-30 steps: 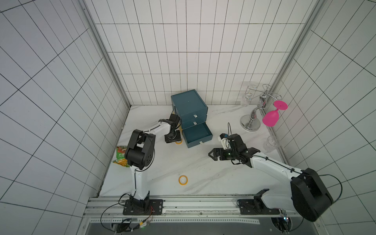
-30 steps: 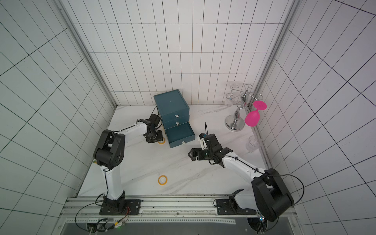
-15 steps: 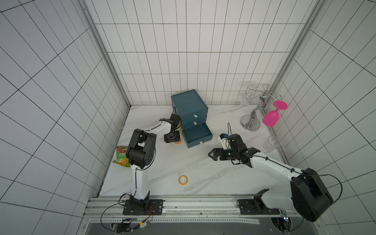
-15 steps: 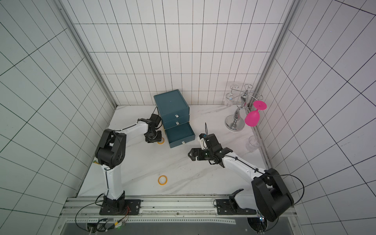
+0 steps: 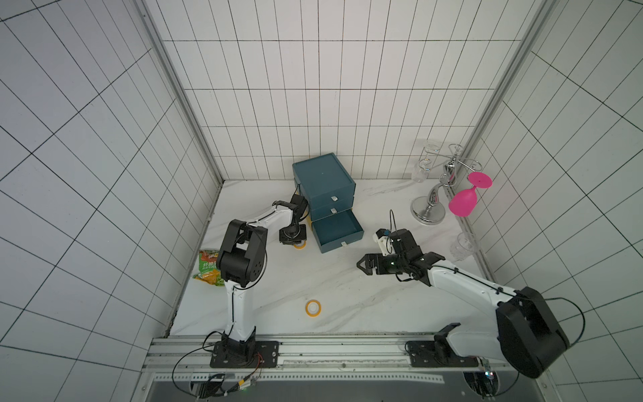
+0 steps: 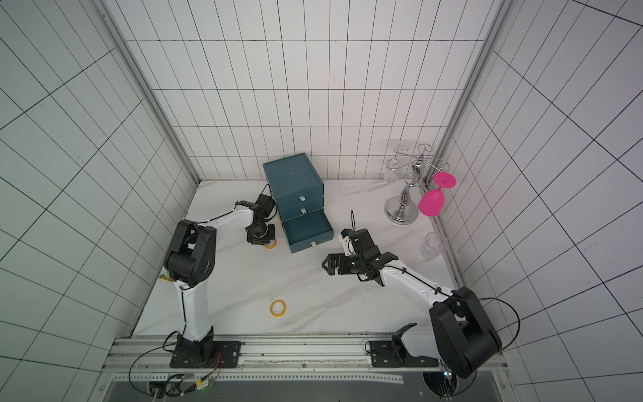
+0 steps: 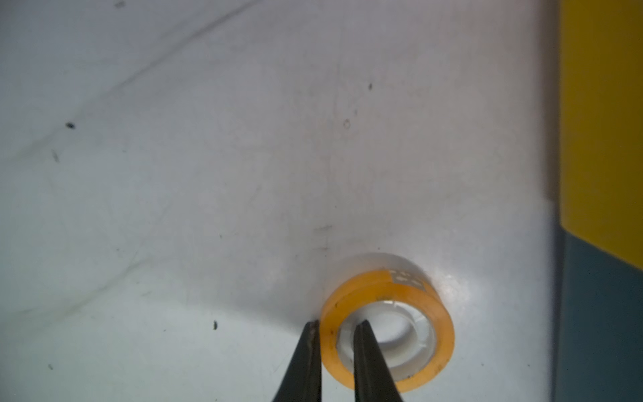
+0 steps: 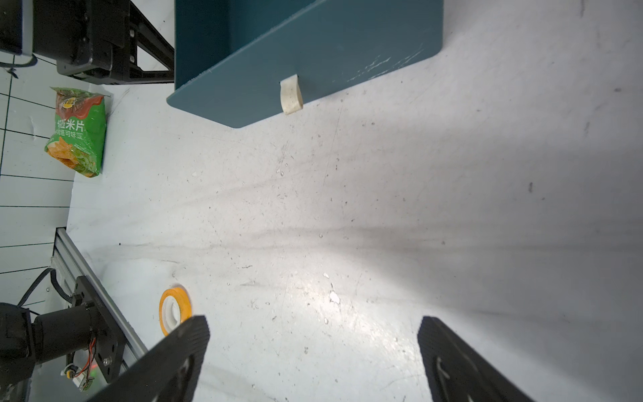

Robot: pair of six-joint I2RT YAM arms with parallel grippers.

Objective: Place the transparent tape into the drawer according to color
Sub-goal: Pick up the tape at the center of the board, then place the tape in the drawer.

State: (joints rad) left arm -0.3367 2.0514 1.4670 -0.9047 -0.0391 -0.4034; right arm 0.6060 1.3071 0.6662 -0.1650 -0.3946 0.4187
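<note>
The teal drawer cabinet (image 5: 323, 181) (image 6: 292, 177) stands at the back of the table, and its bottom drawer (image 5: 336, 228) (image 6: 306, 229) is pulled out and looks bare inside. Left of it my left gripper (image 5: 294, 240) (image 7: 335, 327) points down, shut on an orange-yellow tape roll (image 7: 368, 283) (image 5: 300, 245) lying flat on the table. One finger sits in the roll's white core, the other outside the ring. Another orange-yellow tape roll (image 5: 313, 307) (image 6: 278, 308) (image 8: 175, 309) lies near the front. My right gripper (image 5: 362, 268) (image 8: 313, 323) hovers open and holds nothing, right of the open drawer.
A green snack bag (image 5: 208, 268) (image 8: 78, 132) lies by the left wall. A chrome glass rack (image 5: 435, 195) with a hanging pink glass (image 5: 462, 202) stands at the back right, a clear glass (image 5: 461, 245) near it. The cabinet's yellow side (image 7: 602, 121) is close to my left gripper.
My left gripper has closed on the tape roll beside the cabinet. Both arms have stayed nearly where they were.
</note>
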